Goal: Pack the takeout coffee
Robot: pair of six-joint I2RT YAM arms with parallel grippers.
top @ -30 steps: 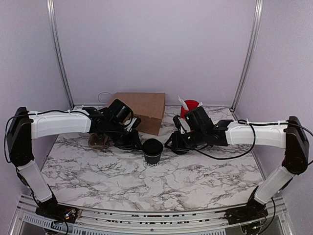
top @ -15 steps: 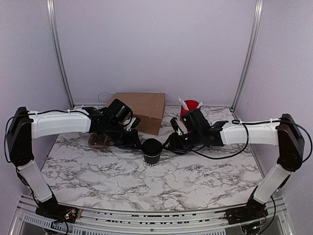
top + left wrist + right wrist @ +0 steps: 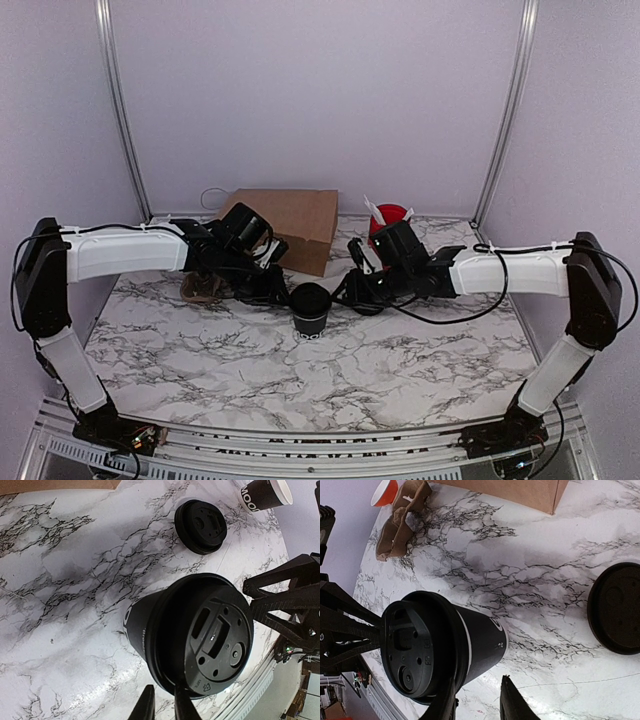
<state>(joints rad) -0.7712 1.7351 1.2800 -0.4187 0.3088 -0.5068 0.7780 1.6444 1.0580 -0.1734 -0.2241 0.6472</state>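
Takeout coffee: the takeout coffee (image 3: 312,310) stands upright in the middle of the marble table (image 3: 400,370). It is a small black cup with white letters low on its side.
Cup lid: a black cup lid (image 3: 215,640) sits on top of the cup.
Left pincer: the left gripper (image 3: 163,702) is at the cup's left side, up by the top. Its fingers are only a little apart. The table shows in the gap, and it holds nothing. One finger is right at the lid's edge; whether it touches cannot be told.
Right pincer: the right gripper (image 3: 477,695) is at the cup's right side. Its fingers are wider apart, with nothing between them.
Loose lid: a flat black loose lid (image 3: 201,519) lies on the table, apart from the cup.
Second black cup: the second black cup (image 3: 265,492) has a white rim and is near the loose lid. Only part of it shows.
Paper bag: the brown paper bag (image 3: 290,225) lies on its side at the back.
Red cup: the red cup (image 3: 388,218) is beside the bag, with white sticks in it.
Brown cardboard: a crumpled brown cardboard piece (image 3: 400,520) lies by the left arm.
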